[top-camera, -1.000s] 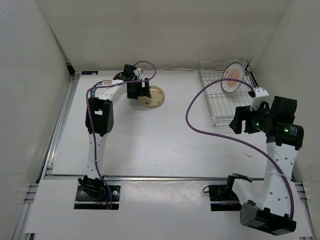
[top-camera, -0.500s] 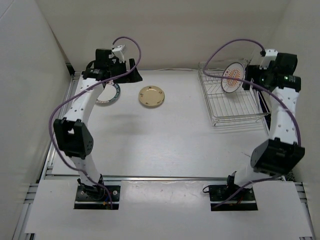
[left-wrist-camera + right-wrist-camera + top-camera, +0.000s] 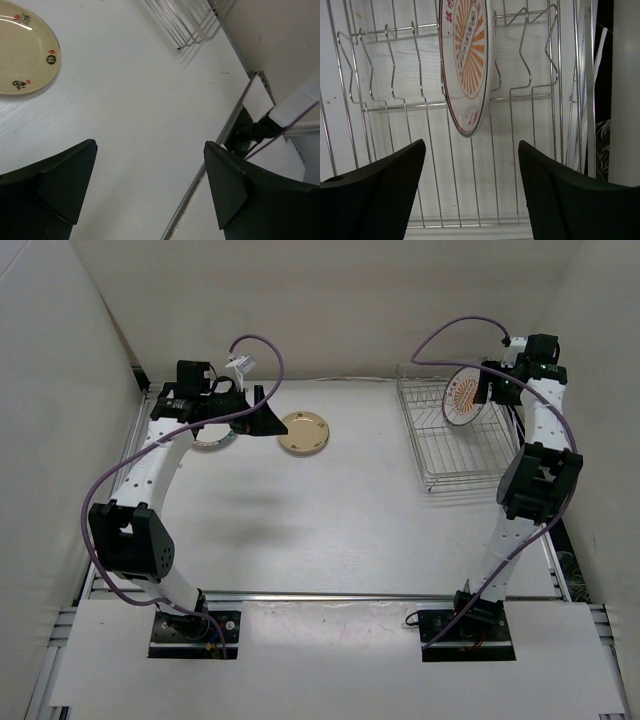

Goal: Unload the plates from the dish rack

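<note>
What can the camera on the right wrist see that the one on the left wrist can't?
Only the right wrist view shows the sunburst plate, standing on edge between the prongs of the dish rack. Only the left wrist view shows the tan plate, lying flat on the table, and a purple cable past the table's edge. Both show the rack, though the left wrist catches just a corner. Each also shows its own fingers: the right gripper and the left gripper are open and hold nothing.
</note>
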You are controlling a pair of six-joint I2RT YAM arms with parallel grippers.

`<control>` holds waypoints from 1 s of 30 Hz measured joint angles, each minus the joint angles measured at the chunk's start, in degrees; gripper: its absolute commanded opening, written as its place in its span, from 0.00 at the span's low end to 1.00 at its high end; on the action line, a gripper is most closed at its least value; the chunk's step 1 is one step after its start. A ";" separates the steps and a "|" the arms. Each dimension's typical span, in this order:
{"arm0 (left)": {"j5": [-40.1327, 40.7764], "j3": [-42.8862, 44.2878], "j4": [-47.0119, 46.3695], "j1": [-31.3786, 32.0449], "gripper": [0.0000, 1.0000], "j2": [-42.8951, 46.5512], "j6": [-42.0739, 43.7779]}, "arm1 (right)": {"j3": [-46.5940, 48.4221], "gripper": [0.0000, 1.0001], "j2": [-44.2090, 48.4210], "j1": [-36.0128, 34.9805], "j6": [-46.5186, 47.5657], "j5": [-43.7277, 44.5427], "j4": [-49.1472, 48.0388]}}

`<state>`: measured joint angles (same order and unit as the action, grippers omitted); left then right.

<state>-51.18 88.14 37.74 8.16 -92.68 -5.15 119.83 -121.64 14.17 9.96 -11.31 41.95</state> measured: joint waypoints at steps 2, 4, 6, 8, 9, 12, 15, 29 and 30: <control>-3.17 -0.02 0.02 -0.46 1.00 -0.02 0.31 | 2.89 0.71 -2.82 -0.02 -0.66 -0.22 0.02; -5.20 -0.04 0.07 -0.46 1.00 -0.04 0.66 | 5.57 0.65 -4.83 -0.04 -1.07 -0.55 -0.02; -6.05 -0.39 0.04 -0.46 1.00 -0.04 1.07 | 7.87 0.62 -6.29 -0.04 -1.77 -0.83 -0.37; -6.29 -1.11 0.28 -0.44 1.00 -0.11 1.60 | 9.33 0.59 -7.10 -0.04 -2.16 -0.92 -0.55; -6.29 -1.57 0.46 -0.44 1.00 -0.13 1.84 | 9.86 0.57 -7.37 -0.07 -2.32 -0.92 -0.59; -6.08 -2.71 1.46 -0.44 1.00 -0.17 2.67 | 10.71 0.54 -7.96 -0.44 -2.75 -1.05 -1.20; -5.42 -2.93 2.16 -0.44 1.00 -0.20 3.39 | 11.21 0.53 -8.79 -0.85 -3.10 -1.07 -1.49; -3.34 -2.93 3.04 -0.44 1.00 -0.20 5.57 | 13.09 0.00 -11.87 -2.80 -3.13 2.93 -1.33; -3.30 -2.93 3.04 -0.44 1.00 -0.20 5.62 | 13.09 0.00 -11.85 -2.97 -3.10 2.99 -1.33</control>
<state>-54.48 85.21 40.77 7.73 -92.88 0.47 132.92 -133.49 11.20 6.85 -8.32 40.62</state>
